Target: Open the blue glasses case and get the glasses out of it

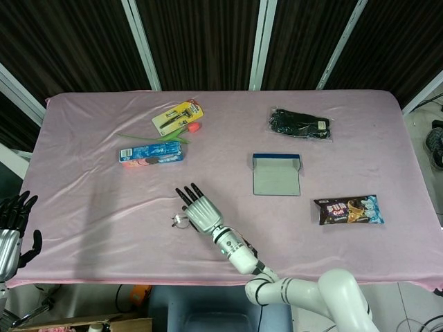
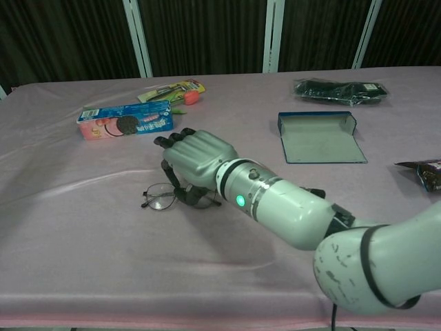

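Observation:
The blue glasses case (image 1: pixel 277 178) (image 2: pixel 321 141) lies open and empty right of the table's middle, lid edge facing the far side. My right hand (image 1: pixel 201 211) (image 2: pixel 196 160) is well left of it, near the front middle of the table, palm down. Its curled fingers hold the thin-framed glasses (image 1: pixel 180 221) (image 2: pixel 162 198), whose lenses stick out to the left, at or just above the cloth. My left hand (image 1: pixel 11 228) hangs off the table's front left corner, fingers apart and holding nothing; the chest view does not show it.
A blue cookie box (image 1: pixel 151 153) (image 2: pixel 124 119) and a yellow pack (image 1: pixel 178 117) (image 2: pixel 172 89) lie at the back left. A black packet (image 1: pixel 300 124) (image 2: pixel 340 90) sits at the back right. A snack bag (image 1: pixel 348 209) (image 2: pixel 420 174) lies right of the case.

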Controlling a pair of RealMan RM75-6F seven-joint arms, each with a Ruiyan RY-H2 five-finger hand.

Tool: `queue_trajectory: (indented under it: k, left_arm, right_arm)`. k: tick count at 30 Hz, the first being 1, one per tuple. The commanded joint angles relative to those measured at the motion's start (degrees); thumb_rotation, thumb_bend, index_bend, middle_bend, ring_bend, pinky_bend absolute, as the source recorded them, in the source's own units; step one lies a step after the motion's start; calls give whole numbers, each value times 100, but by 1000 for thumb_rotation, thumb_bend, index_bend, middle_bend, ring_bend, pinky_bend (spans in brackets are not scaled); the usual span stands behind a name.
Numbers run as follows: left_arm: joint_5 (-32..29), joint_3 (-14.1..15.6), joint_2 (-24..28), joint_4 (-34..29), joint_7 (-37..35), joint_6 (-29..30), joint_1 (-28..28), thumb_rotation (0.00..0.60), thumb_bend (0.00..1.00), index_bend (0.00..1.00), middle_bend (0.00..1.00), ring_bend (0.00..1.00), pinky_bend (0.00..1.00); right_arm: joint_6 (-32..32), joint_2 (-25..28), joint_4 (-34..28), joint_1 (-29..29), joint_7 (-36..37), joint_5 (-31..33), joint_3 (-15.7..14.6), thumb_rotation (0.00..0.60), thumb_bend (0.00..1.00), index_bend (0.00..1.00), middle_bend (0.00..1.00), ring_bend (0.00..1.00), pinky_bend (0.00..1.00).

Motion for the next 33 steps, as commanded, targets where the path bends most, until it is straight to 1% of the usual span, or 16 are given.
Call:
queue_trajectory:
  k: [1, 4, 6, 7, 8, 9, 11, 13, 15, 16, 18, 19, 22, 25, 27, 33]
  left_arm:
    - [34, 17, 11, 21, -25, 40, 32, 600, 577, 0, 0, 0, 0]
    - [45, 26, 18, 21, -33, 43, 39, 600, 573, 0, 0, 0, 0]
    - [47, 34, 29, 23, -39, 62, 57, 600, 570, 0, 0, 0, 0]
    - [48, 38, 35, 21, -45, 85, 74, 600, 569, 0, 0, 0, 0]
    - [58, 38, 57, 14, -82, 200, 139, 600, 567, 0, 0, 0, 0]
    - [85, 47, 68, 20, -117, 283, 186, 600, 566, 0, 0, 0, 0]
    - [96, 52, 72, 35, -143, 310, 206, 600, 558, 0, 0, 0, 0]
    - [80, 48, 74, 42, -139, 289, 206, 600, 548, 0, 0, 0, 0]
    - [54, 38, 69, 33, -98, 254, 196, 600, 538, 0, 0, 0, 0]
    - [48, 30, 58, 33, -51, 236, 186, 600, 533, 0, 0, 0, 0]
    - [87, 24, 24, 54, -5, 220, 157, 600, 527, 0, 0, 0, 0]
    - [127, 35, 2, 71, 13, 201, 137, 600, 522, 0, 0, 0, 0]
    - [168, 89, -28, 76, 166, 69, 91, 600, 518, 0, 0, 0, 0]
    - [90, 149, -13, -58, 377, -168, 49, 600, 517, 0, 0, 0, 0]
    - [35, 154, -6, -164, 550, -280, 19, 600, 515, 0, 0, 0, 0]
    - [184, 149, -95, -150, 709, -197, -11, 600, 474, 0, 0, 0, 0]
  right_arm:
    - [4, -122, 153, 87, -81, 35, -10, 600, 619, 457, 27, 0, 0]
    - [45, -91, 115, 69, -105, 26, -22, 600, 583, 388, 19, 0, 0]
    - [147, -4, -2, 13, -140, 20, -20, 600, 530, 314, 10, 0, 0]
    - [256, 118, -183, -61, -160, -3, -35, 600, 488, 255, 2, 0, 0]
    - [756, 696, -905, -471, -152, -175, -200, 600, 459, 210, 0, 0, 0]
    - [1157, 1516, -1976, -973, -177, -367, -550, 600, 449, 188, 0, 0, 0]
    - [1524, 2590, -3283, -1513, -333, -409, -913, 600, 417, 130, 0, 0, 0]
    - [2033, 3657, -4422, -2083, -424, -503, -1328, 600, 412, 109, 0, 0, 0]
    - [2587, 4371, -5013, -2589, -365, -709, -1715, 600, 412, 93, 0, 0, 0]
    - [3013, 4730, -5211, -2954, -269, -893, -1984, 600, 412, 74, 0, 0, 0]
    - [3731, 5065, -5221, -3524, -19, -1212, -2330, 600, 411, 33, 0, 0, 0]
    - [4225, 5123, -5016, -3880, 280, -1450, -2469, 600, 410, 13, 0, 0, 0]
    - [4930, 5056, -4261, -4481, 1031, -1698, -2596, 600, 408, 7, 0, 0, 0]
    - [5084, 4931, -3729, -4718, 1754, -1583, -2425, 600, 408, 6, 0, 0, 0]
    - [5061, 4865, -3538, -4777, 1937, -1457, -2278, 600, 408, 1, 0, 0, 0]
    - [4953, 4999, -3471, -4844, 2238, -1685, -2176, 600, 408, 0, 0, 0, 0]
